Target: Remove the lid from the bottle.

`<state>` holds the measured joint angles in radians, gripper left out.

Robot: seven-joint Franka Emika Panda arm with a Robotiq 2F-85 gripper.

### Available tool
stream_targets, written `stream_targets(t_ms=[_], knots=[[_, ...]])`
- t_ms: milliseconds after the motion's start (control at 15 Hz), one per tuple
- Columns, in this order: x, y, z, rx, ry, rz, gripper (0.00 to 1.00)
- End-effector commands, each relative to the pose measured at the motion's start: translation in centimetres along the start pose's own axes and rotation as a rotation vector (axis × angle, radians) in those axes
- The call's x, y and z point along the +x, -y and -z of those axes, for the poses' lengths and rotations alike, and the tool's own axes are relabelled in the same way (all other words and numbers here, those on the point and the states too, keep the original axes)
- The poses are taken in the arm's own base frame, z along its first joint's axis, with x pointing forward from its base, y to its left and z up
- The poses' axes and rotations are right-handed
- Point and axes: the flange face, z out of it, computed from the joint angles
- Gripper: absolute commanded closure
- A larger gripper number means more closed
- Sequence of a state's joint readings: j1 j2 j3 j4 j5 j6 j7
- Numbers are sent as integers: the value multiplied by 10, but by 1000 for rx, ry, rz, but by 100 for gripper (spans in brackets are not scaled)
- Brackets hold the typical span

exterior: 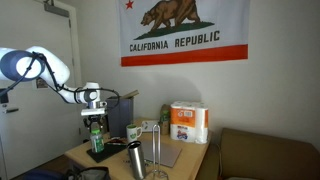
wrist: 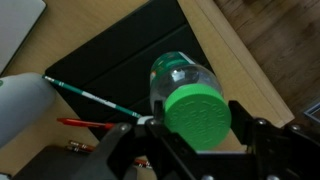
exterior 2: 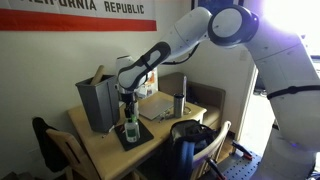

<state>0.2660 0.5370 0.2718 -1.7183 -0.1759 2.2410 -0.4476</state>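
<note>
The bottle point(wrist: 175, 75) is small, translucent and green, and stands upright on a black mat point(wrist: 120, 60) on the wooden table. It shows in both exterior views point(exterior: 97, 138) point(exterior 2: 131, 128). Its lid point(wrist: 197, 113) is a round green cap that fills the space between my fingers in the wrist view. My gripper point(wrist: 197, 128) comes down from above, with one finger touching each side of the lid. It sits at the bottle's top in both exterior views point(exterior: 95, 118) point(exterior 2: 128, 108). The lid is still on the neck.
A tall steel flask point(exterior: 135, 160) point(exterior 2: 180, 104) stands near the table's edge. A teal pen point(wrist: 90, 95) and a red pen point(wrist: 90, 124) lie on the mat. A grey box point(exterior 2: 98, 100), a mug point(exterior: 133, 131) and a paper-towel pack point(exterior: 188, 122) stand around.
</note>
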Motion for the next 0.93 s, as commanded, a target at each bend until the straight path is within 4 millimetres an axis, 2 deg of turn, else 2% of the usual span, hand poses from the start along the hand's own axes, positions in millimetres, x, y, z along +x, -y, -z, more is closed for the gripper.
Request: stream_targets(t_ms=[0, 333, 733, 867], knots=[[1, -1, 2, -2, 2, 3, 60], [1, -6, 15, -5, -9, -1, 60], [-2, -24, 43, 15, -25, -35, 60], [-3, -24, 37, 66, 11, -53, 60]])
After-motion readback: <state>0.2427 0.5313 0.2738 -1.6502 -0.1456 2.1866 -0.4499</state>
